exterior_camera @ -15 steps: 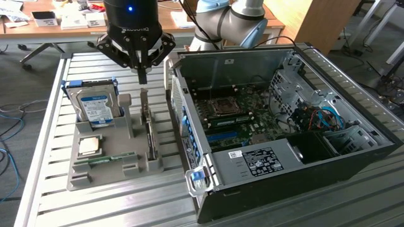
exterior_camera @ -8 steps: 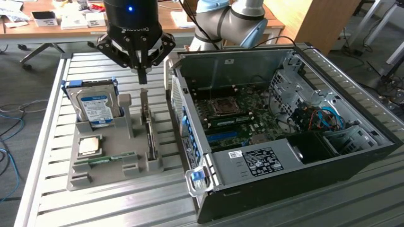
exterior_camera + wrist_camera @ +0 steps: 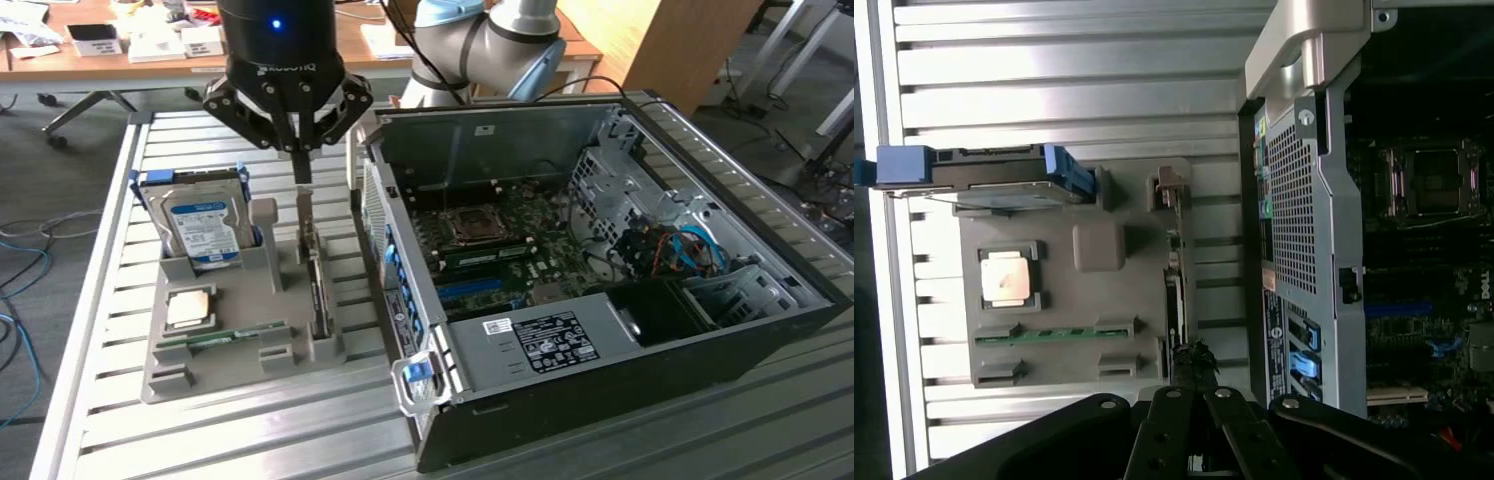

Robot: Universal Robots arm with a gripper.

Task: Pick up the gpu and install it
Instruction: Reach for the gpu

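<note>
The gpu (image 3: 315, 275) stands on edge in a slot of the grey holder (image 3: 227, 365), a thin dark card with a grey metal bracket at its upper end. In the wrist view the gpu (image 3: 1175, 290) appears edge-on. My gripper (image 3: 303, 178) hangs over the card's middle with its fingers pressed together. The tips are above the card, and they hold nothing. The wrist view has the gripper (image 3: 1194, 358) meeting over the card. The open computer case (image 3: 747, 330) lies to the exterior view's right, its motherboard (image 3: 514, 250) exposed.
The holder also carries a silver hard drive (image 3: 200, 220) with blue rails, a processor chip (image 3: 187, 308) and a green memory stick (image 3: 220, 338). All of this rests on a slatted metal table (image 3: 267, 440). A wooden desk (image 3: 134, 50) with small boxes stands behind.
</note>
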